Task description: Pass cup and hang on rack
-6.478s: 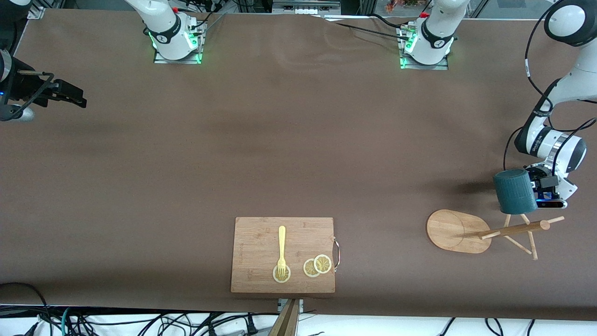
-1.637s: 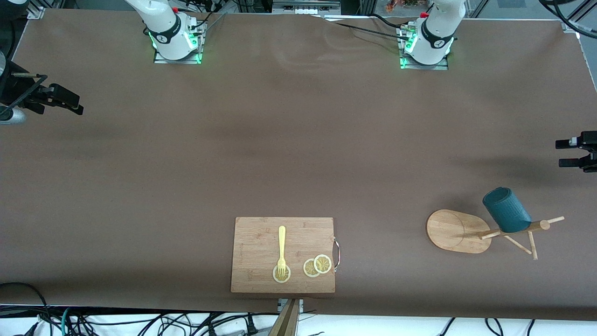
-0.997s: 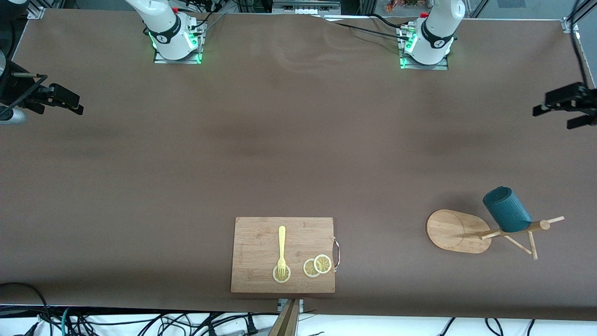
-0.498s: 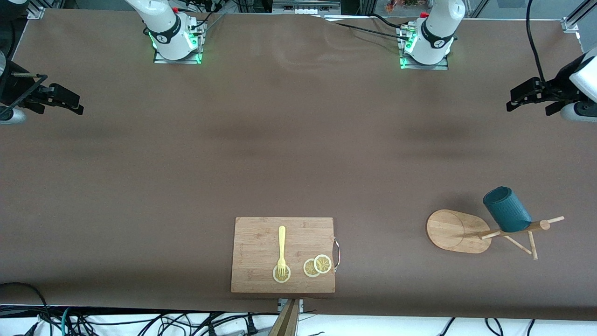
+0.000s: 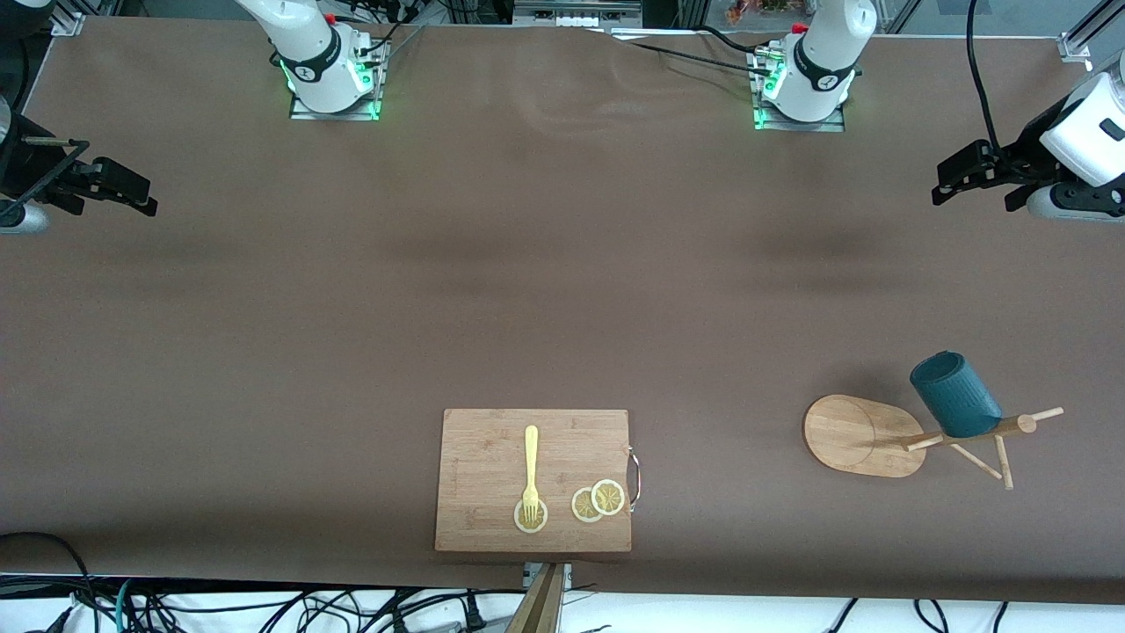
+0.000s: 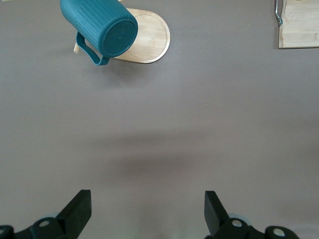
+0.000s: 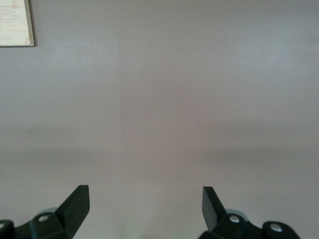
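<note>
brown matting covers the long table (image 5: 562,290) in the front view, where the ribbed dark teal cup (image 5: 954,395) hangs tilted on a peg of the light wooden mug rack (image 5: 888,432) toward the left arm's end, well apart from the rectangular wooden cutting board (image 5: 492,466) with its yellow fork (image 5: 531,470) and lemon slices (image 5: 598,500); the left gripper (image 5: 971,171) and right gripper (image 5: 110,186) hover over opposite table ends, both spread wide and empty. left wrist view: the left gripper (image 6: 147,214) gapes over bare mat, the cup (image 6: 99,30) by the rack's oval base (image 6: 147,37). right wrist view: the right gripper (image 7: 145,209), fingers wide, holds nothing over bare mat.

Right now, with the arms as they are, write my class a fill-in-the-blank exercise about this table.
1. The cup hangs on the ____.
2. The yellow fork lies on the wooden ____.
3. The fingers of the left gripper are ____.
4. The number of lemon slices on the board is ____.

Missing words: rack; cutting board; open; three
</note>
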`<state>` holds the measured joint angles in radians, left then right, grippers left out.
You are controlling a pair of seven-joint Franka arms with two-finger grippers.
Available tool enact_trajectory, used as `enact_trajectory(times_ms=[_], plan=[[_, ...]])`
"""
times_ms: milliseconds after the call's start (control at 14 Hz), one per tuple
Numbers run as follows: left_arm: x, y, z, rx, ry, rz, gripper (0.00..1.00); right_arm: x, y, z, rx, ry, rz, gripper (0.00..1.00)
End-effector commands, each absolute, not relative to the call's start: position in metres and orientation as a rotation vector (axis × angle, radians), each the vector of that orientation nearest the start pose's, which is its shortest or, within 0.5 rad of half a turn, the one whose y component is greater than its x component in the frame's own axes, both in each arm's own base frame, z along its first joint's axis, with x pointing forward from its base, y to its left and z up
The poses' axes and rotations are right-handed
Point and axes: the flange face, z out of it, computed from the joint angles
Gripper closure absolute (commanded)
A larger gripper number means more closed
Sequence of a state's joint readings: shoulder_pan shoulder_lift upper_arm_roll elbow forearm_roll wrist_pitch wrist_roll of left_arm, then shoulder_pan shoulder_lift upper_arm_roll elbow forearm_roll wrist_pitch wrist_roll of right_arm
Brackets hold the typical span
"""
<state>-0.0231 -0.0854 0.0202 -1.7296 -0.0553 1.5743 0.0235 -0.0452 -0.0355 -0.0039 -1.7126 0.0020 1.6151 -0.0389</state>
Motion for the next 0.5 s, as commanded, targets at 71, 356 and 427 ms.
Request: enact_trajectory(times_ms=[71,356,427], plan=[[0.5176,-0.008,0.5999,-3.169,-0.02,0.105,0.0,0.5423,-0.0299,0.5833,-3.135,0.019,0.106,0.0],[0.5167,-0.0163,0.6012,-3.165,-0.043,0.106,0.0,0.542,-0.0298,0.5824,-3.134,0.019,0.11,0.0],[0.5172,-0.0155,0.6011,-3.165,-0.038,0.106,0.0,0.5418,-0.0298,0.5823,-3.134,0.019,0.113,0.0]])
